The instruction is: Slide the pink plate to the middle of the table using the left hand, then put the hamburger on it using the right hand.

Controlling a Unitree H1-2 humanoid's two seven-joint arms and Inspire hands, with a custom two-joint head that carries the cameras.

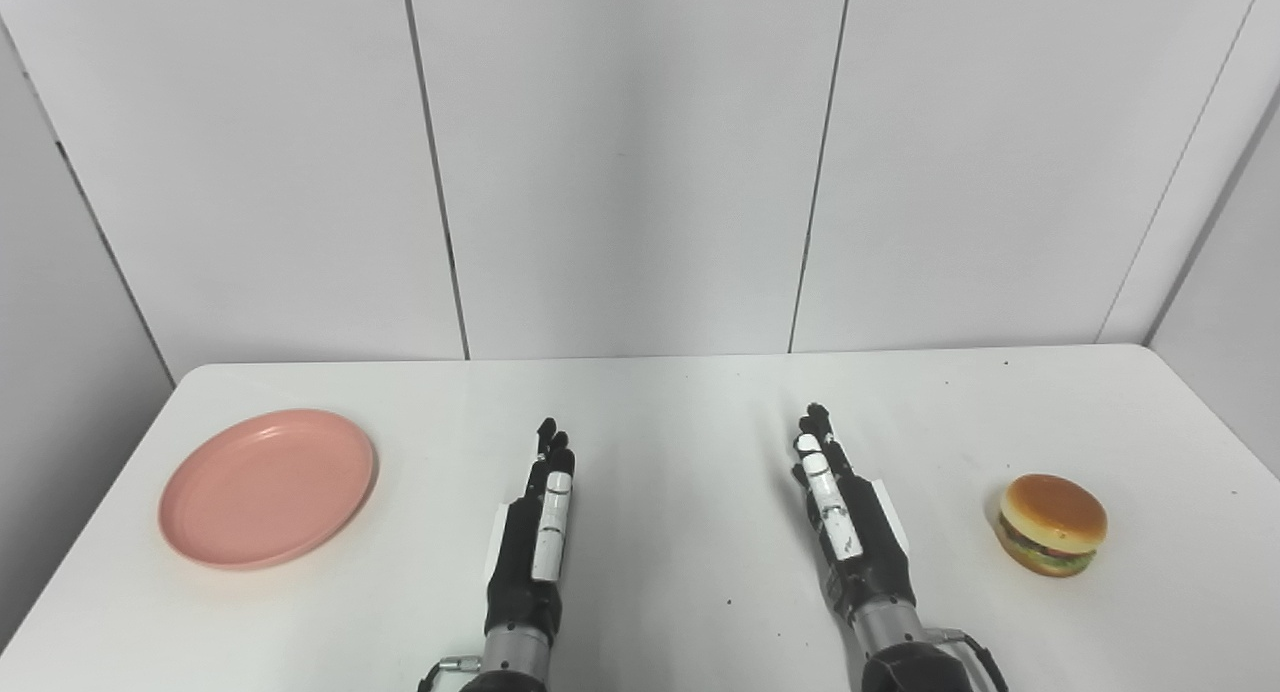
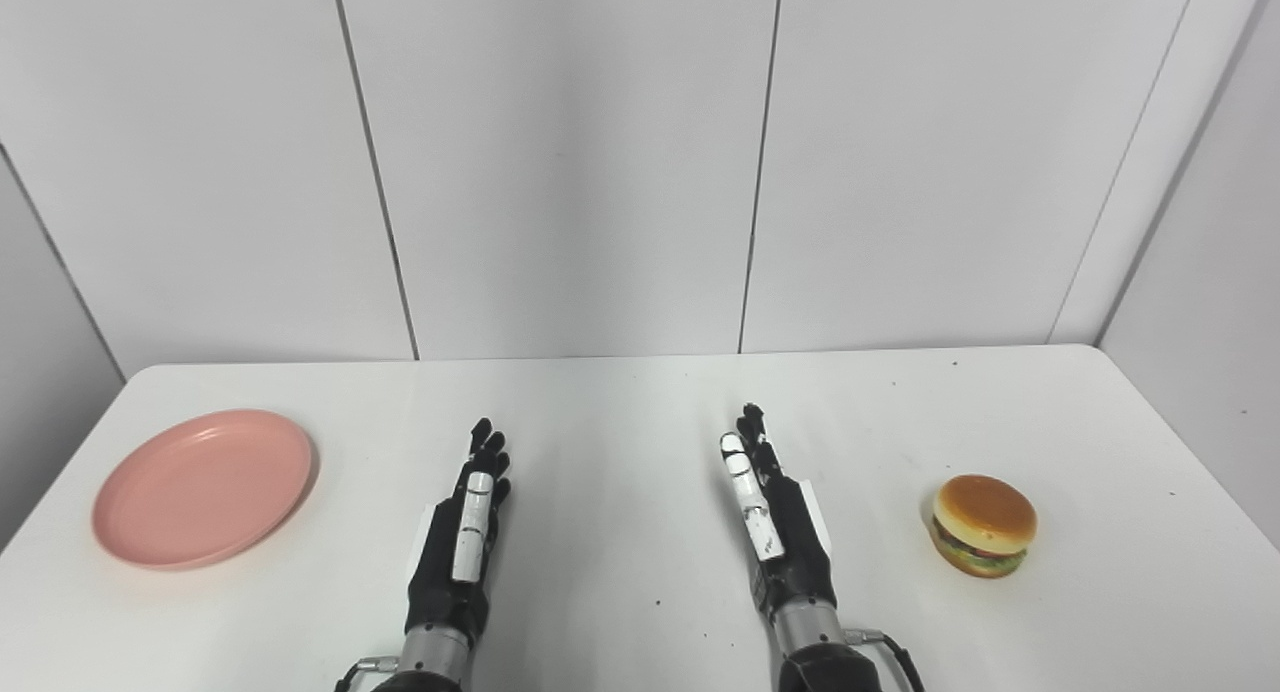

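A pink plate (image 1: 266,486) lies empty on the left side of the white table (image 1: 660,402). A hamburger (image 1: 1053,524) sits on the right side of the table. My left hand (image 1: 538,517) rests low over the table near the front middle, fingers stretched straight forward, holding nothing, well to the right of the plate. My right hand (image 1: 838,507) is beside it, fingers also straight and empty, well to the left of the hamburger. The same scene shows in the right eye view: plate (image 2: 202,487), hamburger (image 2: 983,539), left hand (image 2: 465,532), right hand (image 2: 772,517).
White wall panels (image 1: 620,162) stand right behind the table's far edge. The table's left and right edges run close to the plate and the hamburger.
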